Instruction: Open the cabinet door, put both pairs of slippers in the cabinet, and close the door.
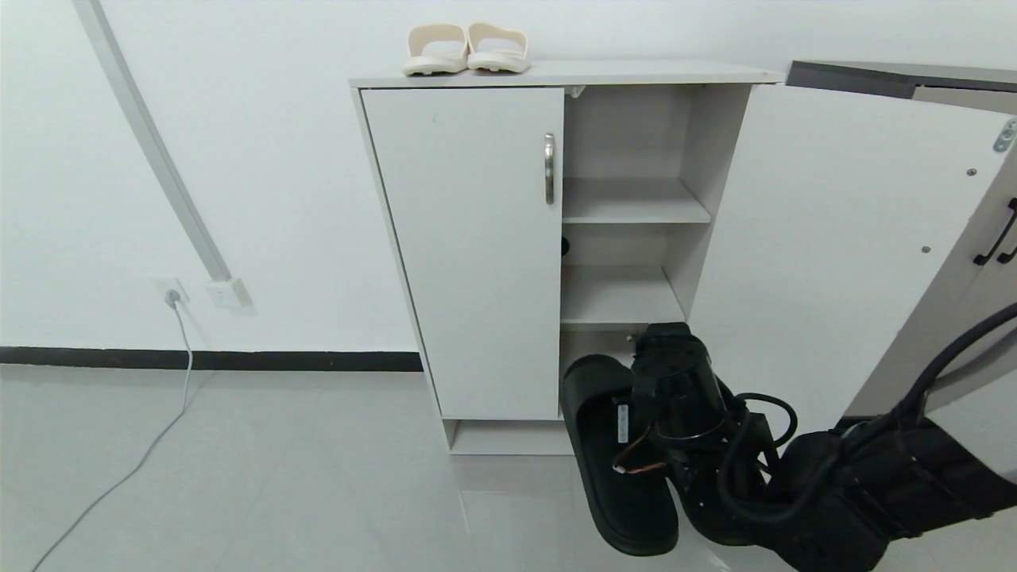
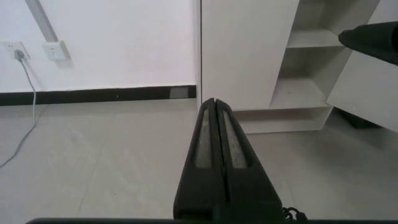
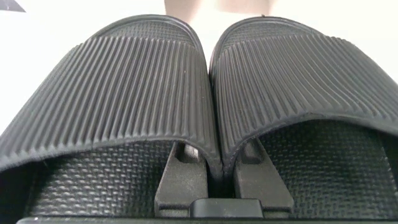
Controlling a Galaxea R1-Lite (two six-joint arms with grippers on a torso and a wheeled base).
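Note:
The white cabinet stands against the wall with its left door shut and its right door swung wide open, baring two shelves. A cream pair of slippers lies on its top. My right gripper is low in front of the bottom compartment, shut on the black pair of slippers. In the right wrist view its fingers pinch the inner edges of both black slippers, which lie side by side. My left gripper hangs shut and holds nothing above the floor, left of the cabinet.
A wall socket with a grey cable trailing over the floor is at the left, beside a slanted conduit. A grey unit with black handles stands behind the open door at the right. Bare floor lies left of the cabinet.

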